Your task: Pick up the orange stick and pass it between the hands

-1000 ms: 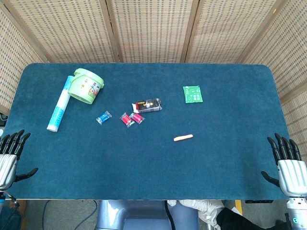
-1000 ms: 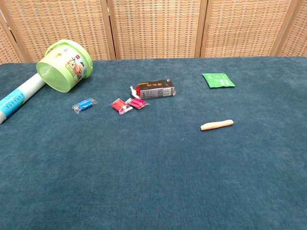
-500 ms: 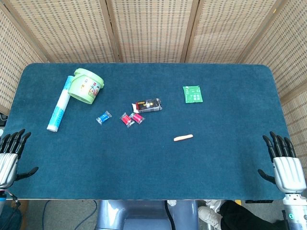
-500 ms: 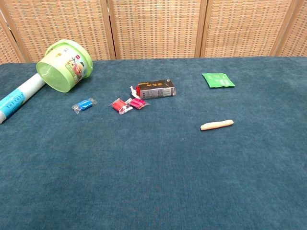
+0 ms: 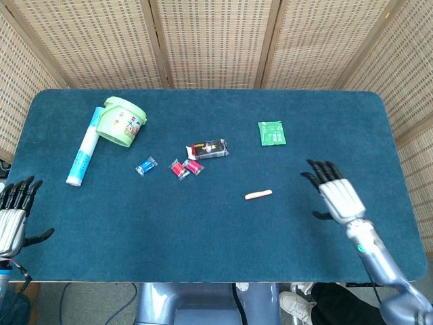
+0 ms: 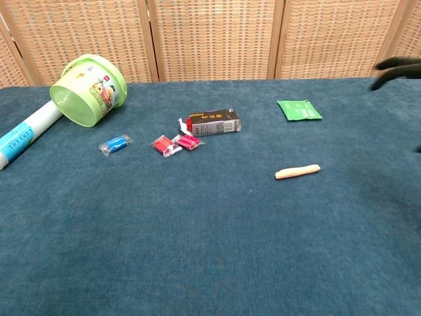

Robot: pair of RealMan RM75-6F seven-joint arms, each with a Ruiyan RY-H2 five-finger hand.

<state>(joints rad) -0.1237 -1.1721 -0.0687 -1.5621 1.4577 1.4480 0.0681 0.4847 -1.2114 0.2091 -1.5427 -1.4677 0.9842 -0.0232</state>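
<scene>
Your right hand (image 5: 338,195) is spread, empty, w/ the orange stick (image 5: 258,195) flat on the table at its 9 o'clock. Come in too low and you'll knock it away. Left hand (image 5: 13,215) is spread too.

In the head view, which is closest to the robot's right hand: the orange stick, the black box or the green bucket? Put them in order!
From the right hand:
1. Small orange stick, just to its left.
2. Black rectangular box, mid-table, further left.
3. Light green plastic bucket, far left, lying tipped.
</scene>
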